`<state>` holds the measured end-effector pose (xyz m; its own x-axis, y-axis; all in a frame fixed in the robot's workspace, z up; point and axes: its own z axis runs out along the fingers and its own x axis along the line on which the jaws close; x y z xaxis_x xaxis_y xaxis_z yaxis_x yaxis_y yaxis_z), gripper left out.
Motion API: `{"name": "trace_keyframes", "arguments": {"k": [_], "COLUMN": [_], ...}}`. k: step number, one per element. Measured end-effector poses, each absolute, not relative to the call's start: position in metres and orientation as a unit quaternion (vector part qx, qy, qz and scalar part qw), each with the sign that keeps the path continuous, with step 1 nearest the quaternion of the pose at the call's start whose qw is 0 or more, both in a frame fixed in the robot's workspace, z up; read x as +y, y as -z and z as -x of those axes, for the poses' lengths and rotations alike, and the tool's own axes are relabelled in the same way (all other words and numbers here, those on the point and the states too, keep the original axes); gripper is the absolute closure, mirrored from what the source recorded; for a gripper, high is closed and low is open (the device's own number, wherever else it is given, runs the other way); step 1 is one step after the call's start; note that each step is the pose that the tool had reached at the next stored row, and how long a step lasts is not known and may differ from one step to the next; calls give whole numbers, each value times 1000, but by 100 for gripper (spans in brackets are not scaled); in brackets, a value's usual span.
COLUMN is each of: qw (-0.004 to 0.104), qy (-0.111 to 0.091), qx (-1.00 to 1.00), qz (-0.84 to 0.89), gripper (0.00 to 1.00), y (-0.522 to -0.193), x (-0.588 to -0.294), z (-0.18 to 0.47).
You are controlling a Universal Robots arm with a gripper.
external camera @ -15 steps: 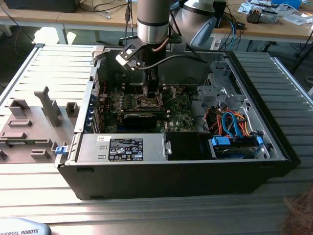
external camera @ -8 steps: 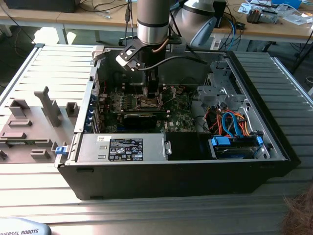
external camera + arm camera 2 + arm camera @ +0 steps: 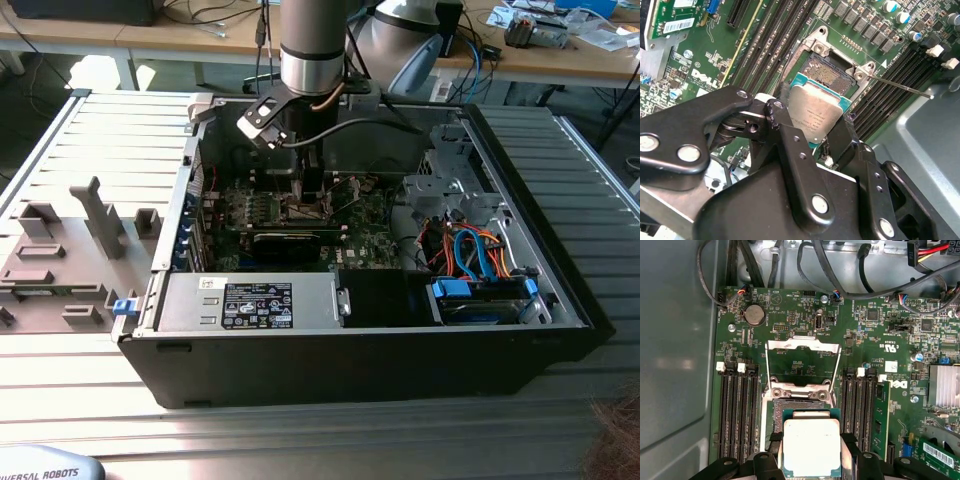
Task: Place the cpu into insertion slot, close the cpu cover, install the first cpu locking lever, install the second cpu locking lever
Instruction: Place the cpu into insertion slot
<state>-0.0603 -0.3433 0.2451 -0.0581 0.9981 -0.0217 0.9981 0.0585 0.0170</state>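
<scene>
The cpu [image 3: 811,447], a flat square chip with a silver metal top, sits between my gripper's [image 3: 811,440] black fingers [image 3: 774,445], which are shut on its two opposite edges. It hangs over the near part of the insertion slot [image 3: 795,407], whose pin field [image 3: 832,75] lies exposed beyond it; whether they touch I cannot tell. The cpu cover [image 3: 802,344], a thin silvery frame, stands flipped open at the slot's far edge. A thin locking lever [image 3: 900,86] sticks out free beside the slot. In the exterior view my gripper [image 3: 308,195] reaches down into the open computer case [image 3: 560,300].
Black memory slots [image 3: 737,410] flank the slot on both sides. A finned heat sink [image 3: 943,385] and loose cables [image 3: 840,265] are nearby. The grey case wall [image 3: 675,365] is close. A power supply [image 3: 250,300], a drive cage [image 3: 480,290] and a grey fixture tray [image 3: 70,250] are also in view.
</scene>
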Motion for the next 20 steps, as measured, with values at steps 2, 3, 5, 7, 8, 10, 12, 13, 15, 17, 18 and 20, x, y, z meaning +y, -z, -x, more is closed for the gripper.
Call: {"name": "trace_keyframes", "arguments": {"k": [2, 3, 5, 7, 8, 10, 12, 13, 15, 17, 18, 20], "qw": [14, 13, 13, 13, 13, 13, 13, 13, 13, 13, 13, 13], "qy": [1, 0, 0, 0, 0, 0, 0, 0, 1, 0, 0, 0], "qx": [728, 728, 728, 728, 728, 728, 728, 728, 728, 728, 728, 728], "qz": [-686, -686, -686, -686, -686, -686, -686, -686, -686, -686, -686, -686], "gripper": [46, 46, 46, 46, 46, 46, 46, 46, 46, 46, 46, 46], "y": [-241, -237, -236, -236, -236, -235, -235, -235, -235, -234, -234, -234], "x": [-343, -343, -343, -343, -343, -343, -343, -343, -343, -343, -343, -342], "z": [60, 60, 60, 60, 60, 60, 60, 60, 60, 61, 61, 61]}}
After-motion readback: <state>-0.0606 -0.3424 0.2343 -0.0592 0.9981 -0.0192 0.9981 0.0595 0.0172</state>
